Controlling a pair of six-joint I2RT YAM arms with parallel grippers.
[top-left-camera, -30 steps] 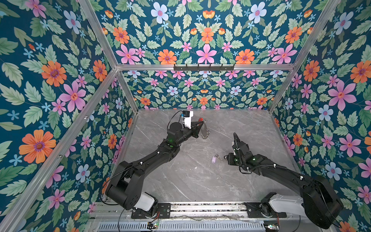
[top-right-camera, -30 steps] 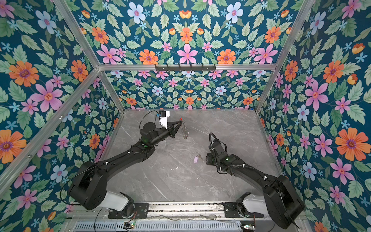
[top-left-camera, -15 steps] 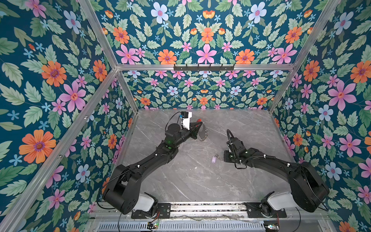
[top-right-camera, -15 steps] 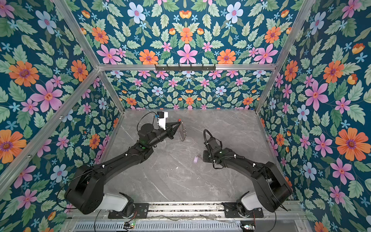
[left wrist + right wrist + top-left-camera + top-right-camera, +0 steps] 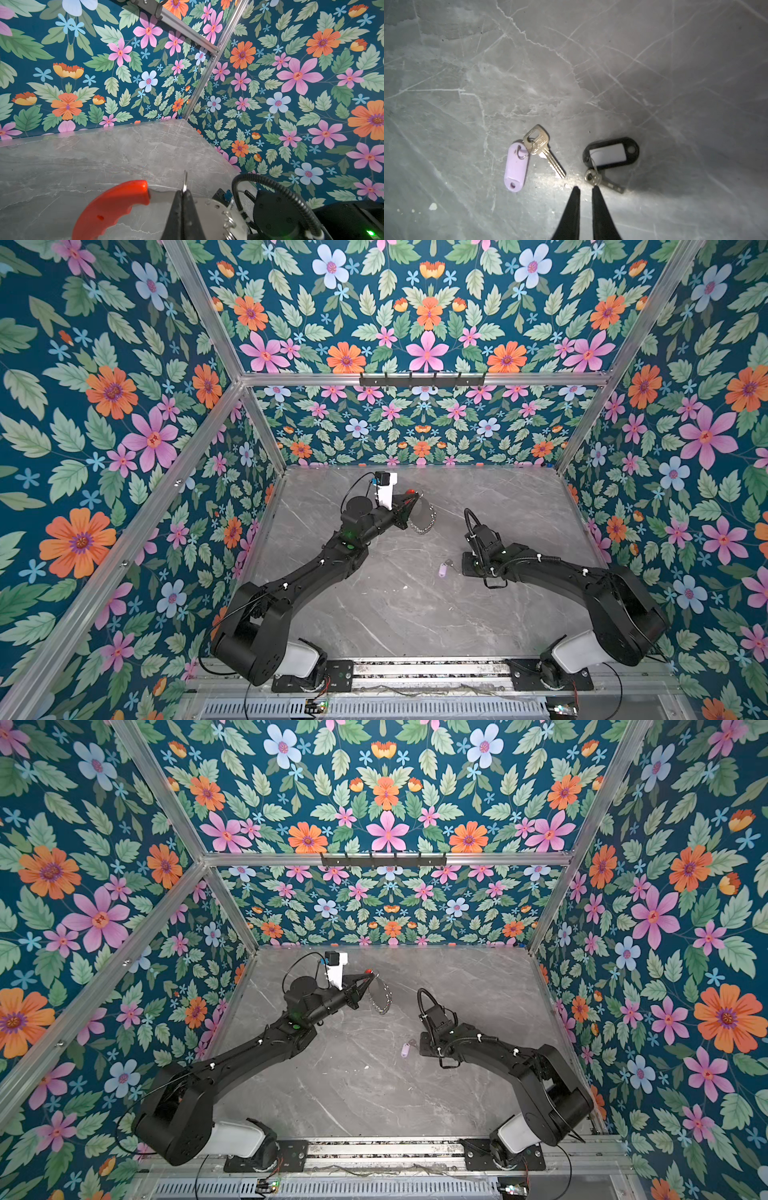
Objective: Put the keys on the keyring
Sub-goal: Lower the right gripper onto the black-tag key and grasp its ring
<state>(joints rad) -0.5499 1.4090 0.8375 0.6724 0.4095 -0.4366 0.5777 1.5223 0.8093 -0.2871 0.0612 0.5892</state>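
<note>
Evidently the step in hand is the pick-up of a key, with the keyring (image 5: 112, 207) already held ready. In the left wrist view the left jaws are clenched on the thin metal loop of the keyring, just right of its red curved section at the bottom centre of the frame. In a top view the keyring hangs clear of the table (image 5: 395, 605), upper centre of the grey surface, its small silver rings (image 5: 423, 526) dangling below the left jaws.

Both keys lie flat on the table in the right wrist view, a little below centre of the frame. The lilac-tagged key (image 5: 517, 164) is left of the middle and the black-tagged key (image 5: 610, 154) is right of it; the two are apart. The right jaws enter from the bottom edge with only a narrow gap between their tips, and nothing sits in that gap. One tip appears to touch the small metal head of the black-tagged key; whether it presses on it cannot be told. In a top view only the lilac tag (image 5: 443, 570) shows, just left of the right arm's wrist; the black-tagged key is hidden there.

Neither key is on the keyring, so the task looks barely begun. The next move likely calls for the right jaws to straddle the black-tagged key's head or its little ring and pinch it. The key would then be lifted and carried to the upper centre, where the keyring waits. A thin flat key may slide instead of rising.
</note>
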